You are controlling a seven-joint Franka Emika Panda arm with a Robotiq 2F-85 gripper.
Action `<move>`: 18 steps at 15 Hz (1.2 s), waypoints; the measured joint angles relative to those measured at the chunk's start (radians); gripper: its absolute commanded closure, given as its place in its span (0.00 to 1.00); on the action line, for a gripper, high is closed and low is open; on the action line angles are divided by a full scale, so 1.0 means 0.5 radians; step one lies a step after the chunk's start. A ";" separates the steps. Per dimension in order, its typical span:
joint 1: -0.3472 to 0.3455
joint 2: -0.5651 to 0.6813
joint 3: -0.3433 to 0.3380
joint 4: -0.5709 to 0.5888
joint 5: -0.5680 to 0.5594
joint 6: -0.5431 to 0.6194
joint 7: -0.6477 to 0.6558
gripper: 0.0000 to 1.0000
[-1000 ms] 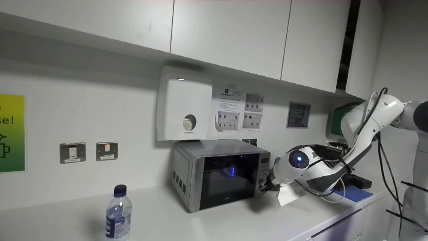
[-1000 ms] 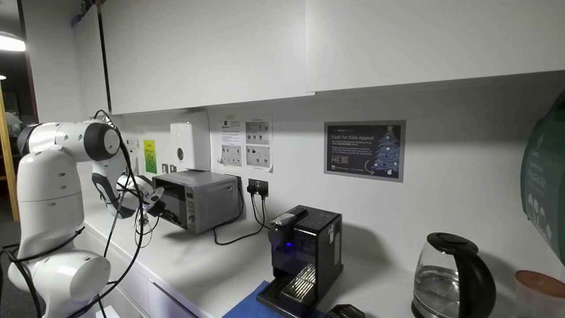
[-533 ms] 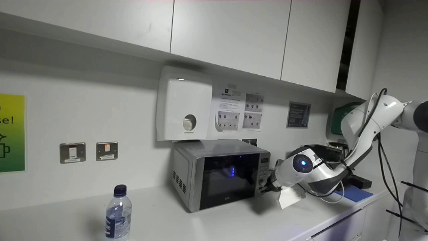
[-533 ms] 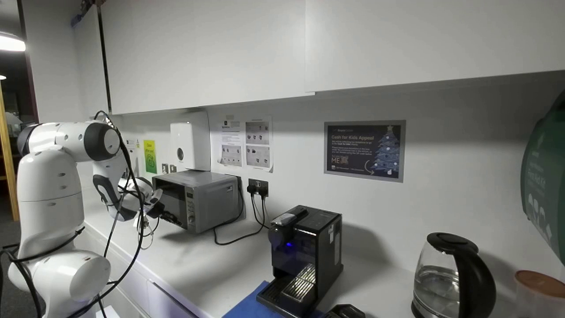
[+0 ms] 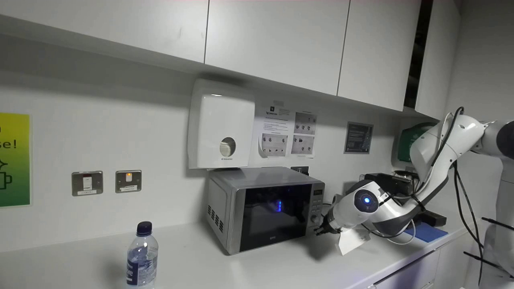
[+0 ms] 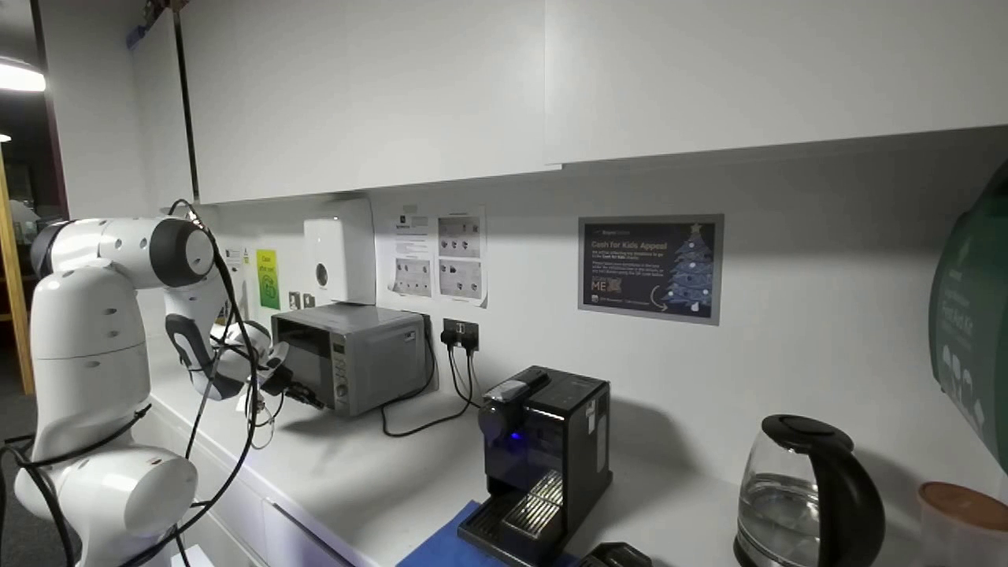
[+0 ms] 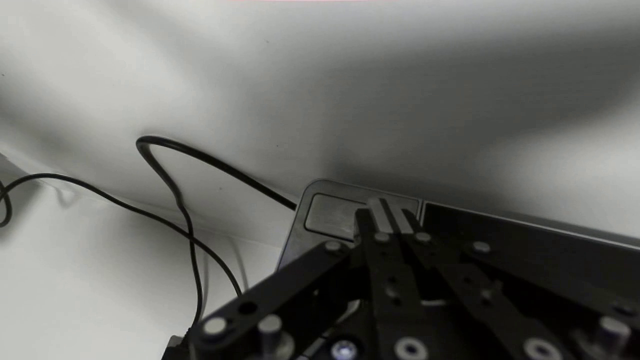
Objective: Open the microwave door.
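Observation:
The microwave stands on the counter against the wall. Its microwave door, dark glass in a silver frame with a blue reflection, is shut; it also shows in an exterior view and the wrist view. My gripper is low in front of the control panel, beside the door's edge. In the wrist view my gripper has its fingers close together with nothing between them. The fingertips overlap a large rectangular button on the panel; whether they touch it I cannot tell.
A water bottle stands on the counter. A white dispenser hangs above the microwave. A coffee machine on a blue mat and a kettle stand further along. Black cables run beside the microwave.
My gripper and wrist have moved slightly down and back from the microwave's front. The door has stayed shut.

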 measured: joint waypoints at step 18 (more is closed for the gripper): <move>-0.013 0.000 -0.066 -0.094 -0.282 -0.007 -0.001 1.00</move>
